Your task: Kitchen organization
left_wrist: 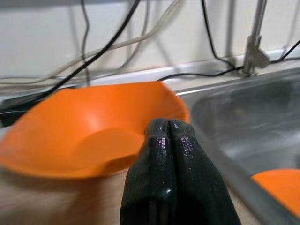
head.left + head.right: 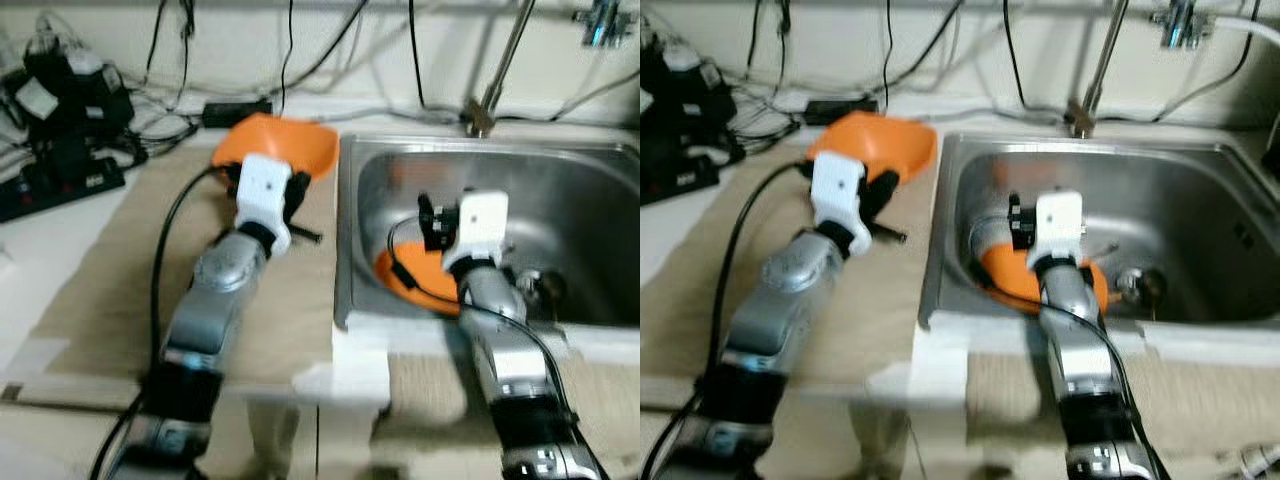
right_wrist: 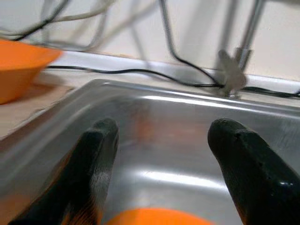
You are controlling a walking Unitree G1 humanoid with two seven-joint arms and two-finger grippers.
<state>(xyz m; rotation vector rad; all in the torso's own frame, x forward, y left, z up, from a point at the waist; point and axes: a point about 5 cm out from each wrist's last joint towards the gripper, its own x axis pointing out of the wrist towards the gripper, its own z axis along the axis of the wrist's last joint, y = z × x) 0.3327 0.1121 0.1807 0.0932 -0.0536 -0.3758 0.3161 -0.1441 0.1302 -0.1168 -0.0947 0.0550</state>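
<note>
1. a stainless steel sink basin (image 2: 570,200) is set into a counter, with a pale tan mat (image 2: 110,290) covering the counter on its left side.
2. an orange plastic bowl (image 2: 290,142) stands on the mat, right beside the sink's left rim.
3. the left gripper (image 1: 168,129) reaches to the near edge of this bowl, its two black fingers pressed tightly together with nothing between them (whether the tips touch the bowl cannot be told).
4. a second orange plastic dish (image 2: 420,278) lies in the bottom of the sink, partly hidden behind the right arm.
5. the right gripper (image 3: 161,136) hangs inside the basin above that dish, its fingers spread wide apart and holding nothing.
6. a metal faucet pipe (image 2: 500,70) rises behind the sink's back edge.
7. black cables (image 2: 290,60) trail along the wall, and a black power strip (image 2: 60,180) and a black device (image 2: 70,85) crowd the counter's far left corner.
</note>
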